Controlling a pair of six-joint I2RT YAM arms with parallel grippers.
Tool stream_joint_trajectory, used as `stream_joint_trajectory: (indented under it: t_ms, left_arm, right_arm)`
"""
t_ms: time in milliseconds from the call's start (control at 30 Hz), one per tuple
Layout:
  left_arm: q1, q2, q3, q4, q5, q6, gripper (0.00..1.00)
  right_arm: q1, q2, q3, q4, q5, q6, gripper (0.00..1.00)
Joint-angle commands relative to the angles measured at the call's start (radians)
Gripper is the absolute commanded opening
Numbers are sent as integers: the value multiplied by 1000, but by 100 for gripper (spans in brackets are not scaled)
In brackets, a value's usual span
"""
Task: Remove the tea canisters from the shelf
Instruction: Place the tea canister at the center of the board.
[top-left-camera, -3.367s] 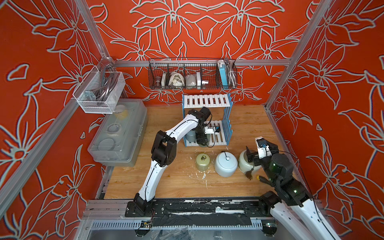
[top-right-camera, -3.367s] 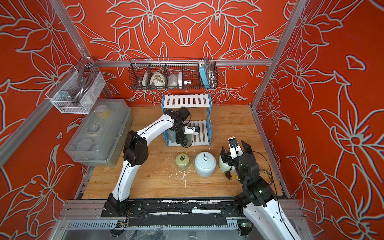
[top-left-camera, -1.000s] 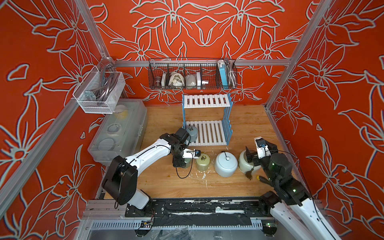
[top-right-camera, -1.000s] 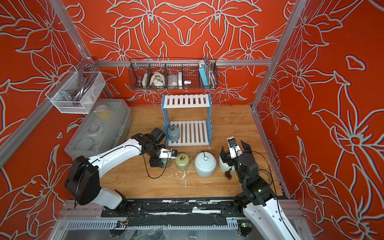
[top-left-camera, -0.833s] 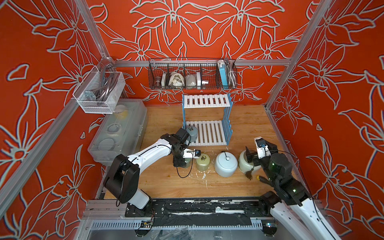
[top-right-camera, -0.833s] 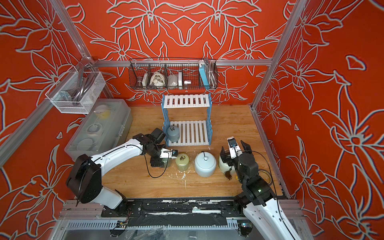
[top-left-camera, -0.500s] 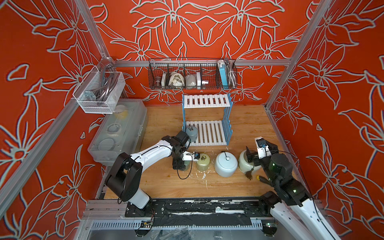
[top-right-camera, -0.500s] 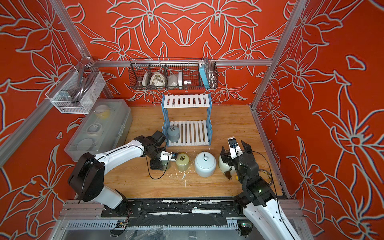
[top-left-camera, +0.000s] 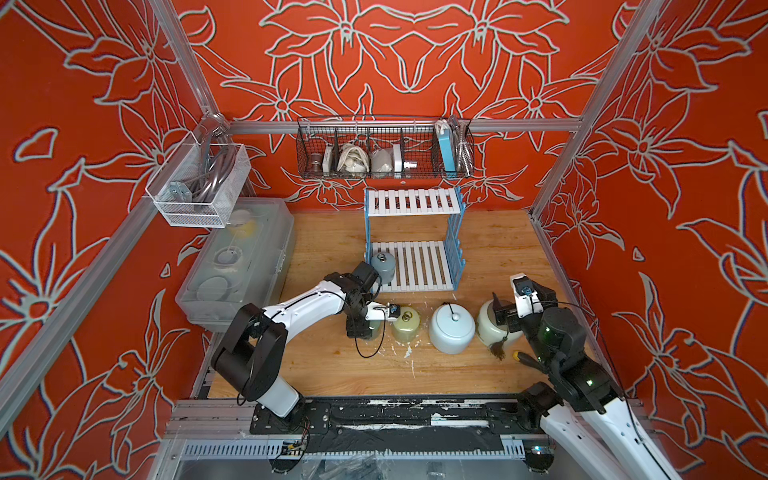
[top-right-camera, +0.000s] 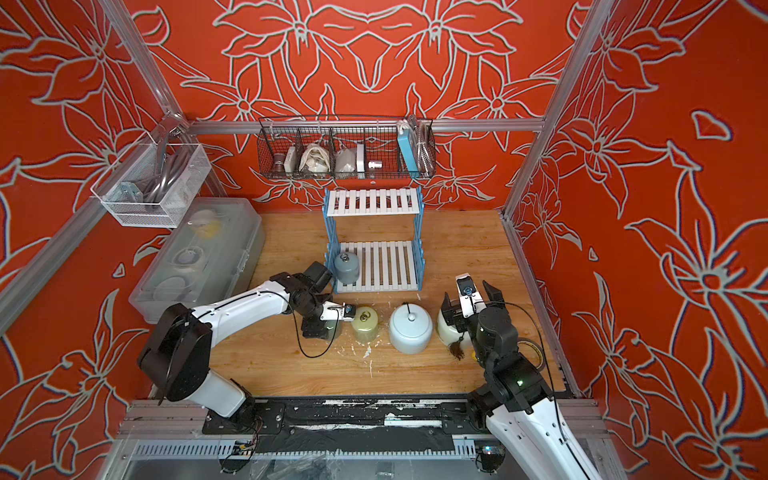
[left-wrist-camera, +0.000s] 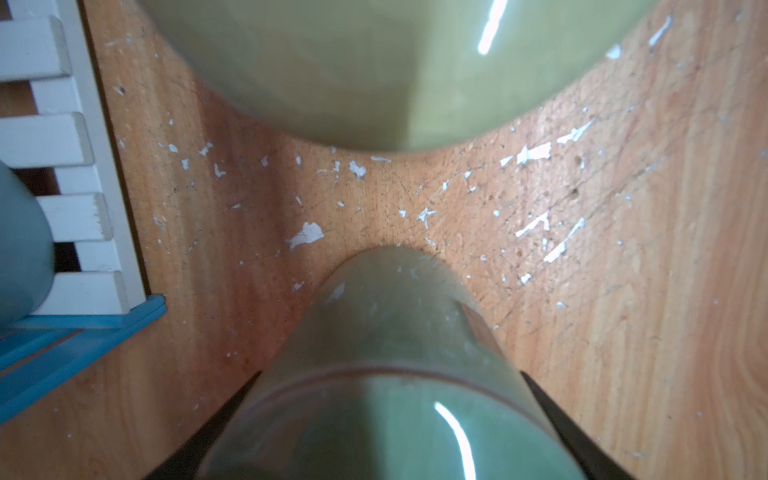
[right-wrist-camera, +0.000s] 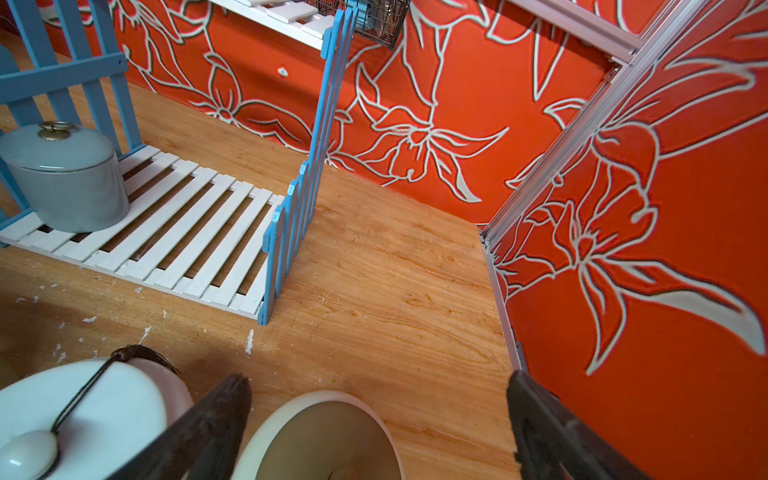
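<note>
My left end effector (top-left-camera: 365, 330) clasps the green tea canister (left-wrist-camera: 386, 374), which seems set down on the bench (top-left-camera: 332, 365) in front of the shelf (top-left-camera: 419, 262), so I should open evenly and rise straight, sparing the olive canister (top-left-camera: 406, 326) just beside me.

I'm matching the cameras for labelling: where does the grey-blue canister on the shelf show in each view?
Top view: grey-blue canister on a front corner of the lower slatted board.
Top view: same corner, same board.
Left wrist: cropped sliver on the slats.
Right wrist: whole, ring lid showing.
Shared landmark: that white board.
</note>
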Motion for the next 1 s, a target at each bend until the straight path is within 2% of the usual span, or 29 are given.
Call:
stream_joint_trajectory:
  t_ms: [0,33,200,367,567,767,967]
  left_arm:
    - [3,-2,0,33,4,6,91]
    - [4,-7,-1,36,5,-1,99]
    - [4,-57,-21,43,15,9,99]
    - [4,-120,19,-15,40,-16,99]
    - [4,-248,42,-82,95,-82,99]
    - [20,-387,49,-108,167,-251,99]
    - [126,-493,56,-76,289,-476,99]
  right_arm:
    - [-4,-10,-11,13,5,-5,100]
    - [-4,-11,-13,13,10,-5,99]
    - [-4,-8,-12,18,-9,-5,100]
    - [-5,-6,-18,26,-15,-12,99]
    - [-4,-8,-7,21,-132,-25,99]
    - [-3,110,67,20,-345,-44,98]
    - [2,235,172,21,-498,-71,98]
